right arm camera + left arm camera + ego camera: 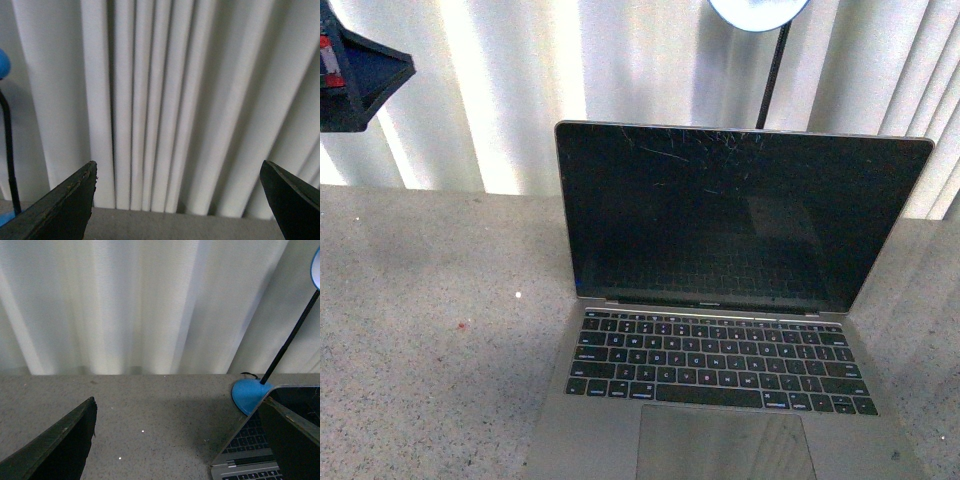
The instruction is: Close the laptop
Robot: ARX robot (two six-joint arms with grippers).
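Observation:
The laptop [720, 330] stands open on the grey table [430, 330] in the front view, silver-grey with black keys, a large trackpad and a scratched black screen upright and facing me. Only part of one arm's gripper shows in the front view. In the left wrist view my left gripper [182, 435] is open and empty above the table, beside the laptop [250, 450]; one finger overlaps the screen's edge. In the right wrist view my right gripper [180, 200] is open and empty, facing the curtain; no laptop shows there.
A desk lamp with a blue base [248, 394] and a black stem [290, 340] stands behind the laptop; its head [758, 12] shows at the top of the front view. A white pleated curtain [490, 90] backs the table. Part of a dark gripper shows at upper left.

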